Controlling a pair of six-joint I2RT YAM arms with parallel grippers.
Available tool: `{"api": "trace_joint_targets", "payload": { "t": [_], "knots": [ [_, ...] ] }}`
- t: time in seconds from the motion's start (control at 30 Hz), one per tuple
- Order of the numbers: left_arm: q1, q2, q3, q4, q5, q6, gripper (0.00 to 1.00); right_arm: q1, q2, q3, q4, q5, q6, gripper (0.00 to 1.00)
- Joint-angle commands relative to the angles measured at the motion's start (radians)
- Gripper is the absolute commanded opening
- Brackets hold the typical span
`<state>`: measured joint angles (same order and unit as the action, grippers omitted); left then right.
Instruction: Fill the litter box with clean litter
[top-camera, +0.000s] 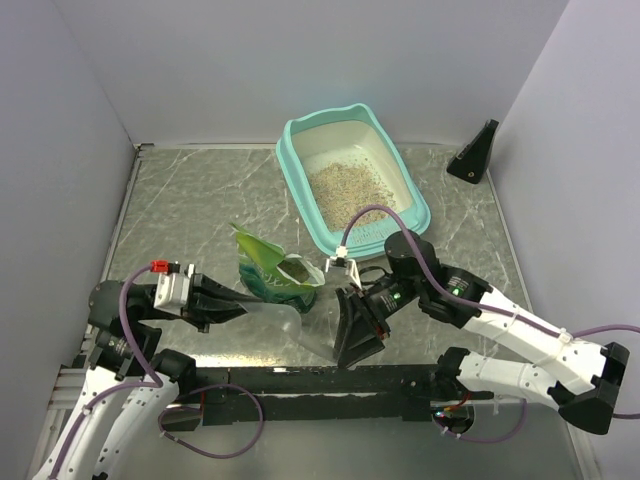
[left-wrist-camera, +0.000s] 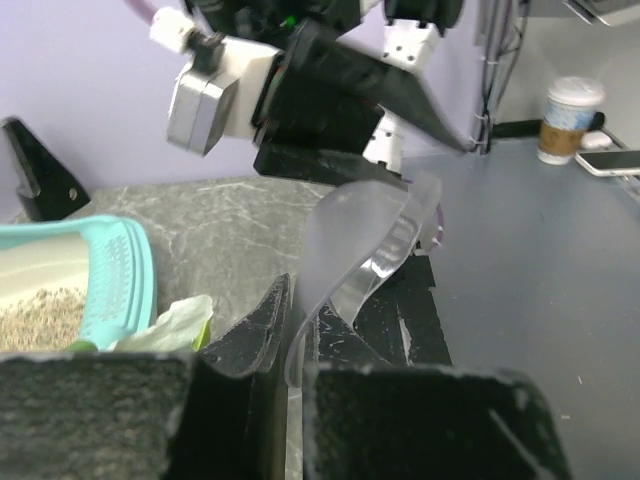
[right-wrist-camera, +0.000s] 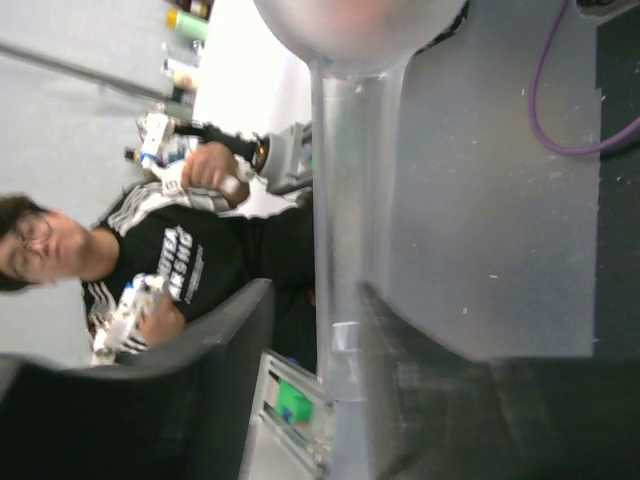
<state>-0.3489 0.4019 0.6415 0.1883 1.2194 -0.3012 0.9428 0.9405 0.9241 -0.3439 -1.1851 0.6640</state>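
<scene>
Reaching rightward high over the desk (top-camera: 190, 200), the left arm is extended, w/ the left gripper (top-camera: 240, 304) clamped on the thin edge of a clear plastic scoop (top-camera: 285, 322). The right arm is folded back toward the near edge, right gripper (top-camera: 352, 352) pointed sideways, jaws apart w/ the scoop's other end between them; one finger is seen clear of it. The litter box (top-camera: 297, 185) is set at the back, centre-right, clean litter (top-camera: 345, 190) spread in its pan. A green bag (top-camera: 270, 270) is lying between box & scoop. The grey marbled desk is enclosed by pale walls (top-camera: 300, 60); a black wedge (top-camera: 475, 155) is placed back-right.
</scene>
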Motion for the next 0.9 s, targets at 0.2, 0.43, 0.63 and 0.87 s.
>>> {"api": "trace_joint_targets", "payload": {
  "t": [0.2, 0.43, 0.63, 0.87],
  "knots": [
    [0.001, 0.011, 0.109, -0.270, -0.346, 0.086, 0.01, 0.002, 0.026, 0.240, -0.208, 0.339, -0.311, 0.73],
    [0.001, 0.014, 0.201, -0.409, -0.550, 0.047, 0.01, -0.007, 0.004, 0.236, -0.071, 0.814, -0.417, 0.86],
    [0.001, 0.034, 0.239, -0.451, -0.672, -0.055, 0.01, -0.029, 0.000, 0.174, 0.078, 0.855, -0.483, 0.93],
    [0.001, 0.037, 0.237, -0.478, -0.785, -0.107, 0.01, -0.180, -0.039, -0.034, 0.486, 0.524, -0.391, 0.93]
  ]
}}
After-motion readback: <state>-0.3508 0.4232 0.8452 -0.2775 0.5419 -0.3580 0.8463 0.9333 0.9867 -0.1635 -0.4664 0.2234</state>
